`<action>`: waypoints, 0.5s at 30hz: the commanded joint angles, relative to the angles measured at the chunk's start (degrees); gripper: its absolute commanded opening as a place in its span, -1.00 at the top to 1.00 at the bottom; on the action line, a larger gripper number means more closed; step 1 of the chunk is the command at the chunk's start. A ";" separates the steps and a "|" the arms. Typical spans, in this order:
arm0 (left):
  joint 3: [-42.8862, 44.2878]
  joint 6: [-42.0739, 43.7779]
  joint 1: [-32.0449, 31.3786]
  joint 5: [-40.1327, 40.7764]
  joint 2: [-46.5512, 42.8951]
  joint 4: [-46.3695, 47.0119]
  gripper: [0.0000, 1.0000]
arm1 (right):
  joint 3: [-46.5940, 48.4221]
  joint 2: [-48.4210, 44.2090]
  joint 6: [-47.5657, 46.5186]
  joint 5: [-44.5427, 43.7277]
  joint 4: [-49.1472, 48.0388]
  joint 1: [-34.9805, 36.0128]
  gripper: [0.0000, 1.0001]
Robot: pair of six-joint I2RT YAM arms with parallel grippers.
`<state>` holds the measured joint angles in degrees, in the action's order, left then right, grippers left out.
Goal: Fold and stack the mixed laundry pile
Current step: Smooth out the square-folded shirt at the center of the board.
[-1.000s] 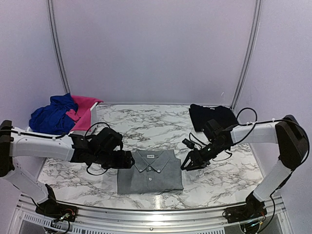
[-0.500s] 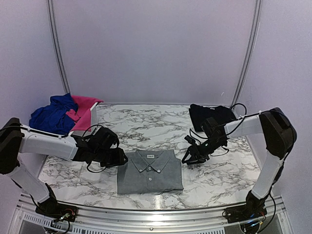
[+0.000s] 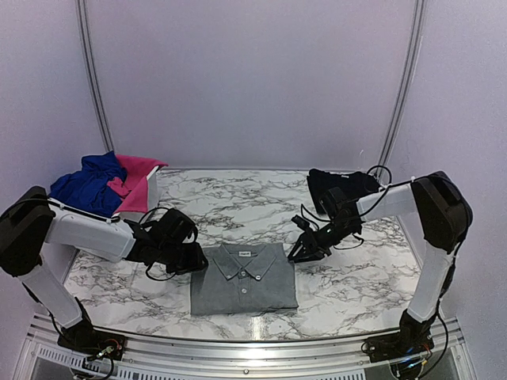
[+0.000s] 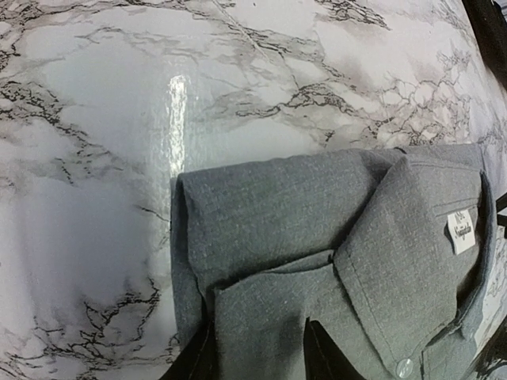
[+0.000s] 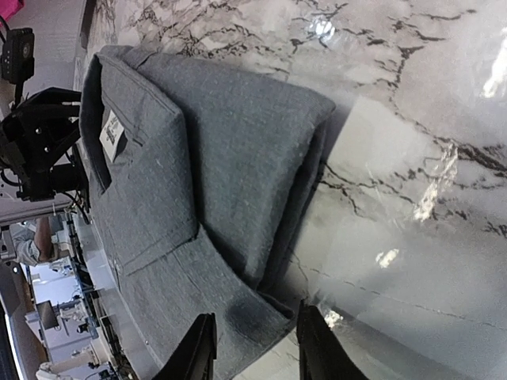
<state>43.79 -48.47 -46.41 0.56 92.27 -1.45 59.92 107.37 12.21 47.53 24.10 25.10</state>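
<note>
Grey folded collared button shirt (image 3: 244, 279) near centre. Your left gripper (image 3: 198, 260), right gripper (image 3: 299, 252) flank its shoulders, fingers parted astride edges, not pinching. Looks like tidying step: briefly pinch both sides, straighten, let go.

open: marble table (image 3: 238, 202) behind grey shirt (image 3: 243, 277) | blocked: basket (image 3: 151, 185) far-left, black garment (image 3: 341, 188) far-right
</note>
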 commanded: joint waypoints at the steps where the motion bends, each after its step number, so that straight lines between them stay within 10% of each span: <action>1: 2.22 0.54 0.58 -0.29 1.06 0.93 0.29 | 2.67 1.00 -0.15 1.81 -0.46 0.89 0.46; 7: 2.31 1.06 0.96 -0.29 -0.24 0.72 0.49 | 5.06 0.56 -0.69 1.43 0.86 1.09 0.96; 15: 1.14 2.08 1.24 0.00 -3.32 -1.71 0.59 | 7.96 -0.66 -2.41 -0.60 4.46 1.55 1.00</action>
<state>44.56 -47.46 -45.65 0.45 91.94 -1.87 65.56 107.90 11.44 48.03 26.20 25.87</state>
